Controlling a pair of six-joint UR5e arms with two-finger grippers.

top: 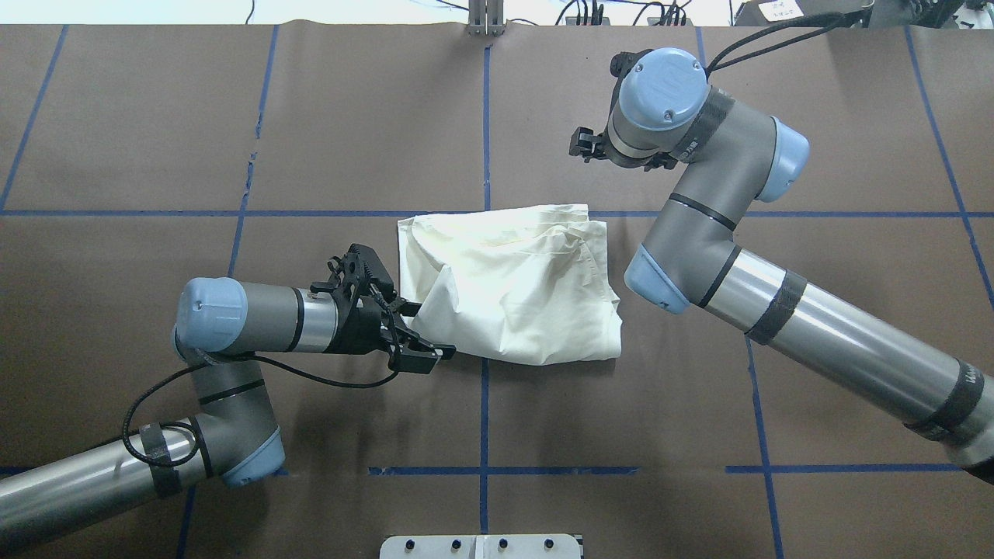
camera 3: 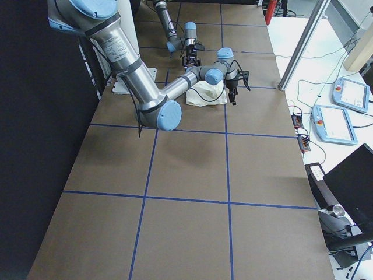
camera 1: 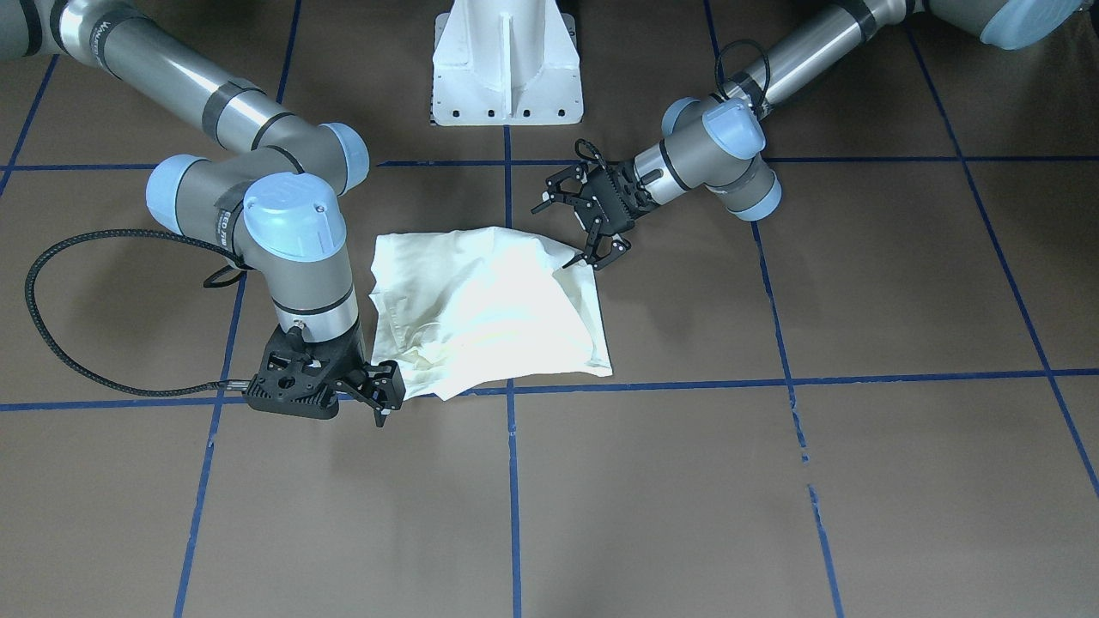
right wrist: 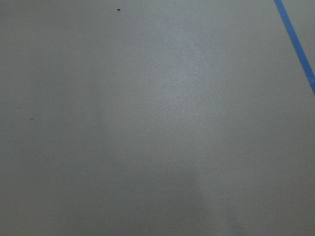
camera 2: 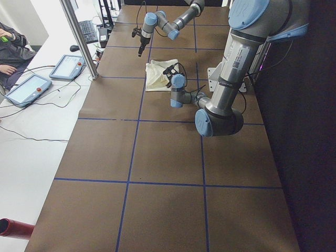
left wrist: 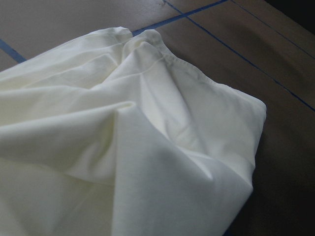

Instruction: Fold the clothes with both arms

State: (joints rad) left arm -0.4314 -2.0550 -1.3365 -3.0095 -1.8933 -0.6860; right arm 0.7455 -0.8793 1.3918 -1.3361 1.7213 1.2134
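Observation:
The cream shirt (camera 1: 489, 309) lies crumpled in a rough rectangle at the table's middle, plain side up. Its cat print is hidden. It also shows in the overhead view (top: 512, 287) and fills the left wrist view (left wrist: 147, 147). My left gripper (camera 1: 567, 236) is open and empty, low beside the shirt's corner nearest the robot on my left; overhead (top: 431, 330) its jaws stand either side of that corner's edge. My right gripper (camera 1: 378, 395) hangs over bare table, just off the shirt's far corner on my right (top: 586, 145). It looks open and holds nothing. Its wrist view shows only table.
The white pedestal base (camera 1: 506, 69) stands at the robot's side of the table. Blue tape lines (top: 483, 140) grid the brown tabletop. Beyond the far edge are a metal post (camera 2: 79, 37), tablets (camera 2: 29, 86) and a seated person (camera 2: 8, 47).

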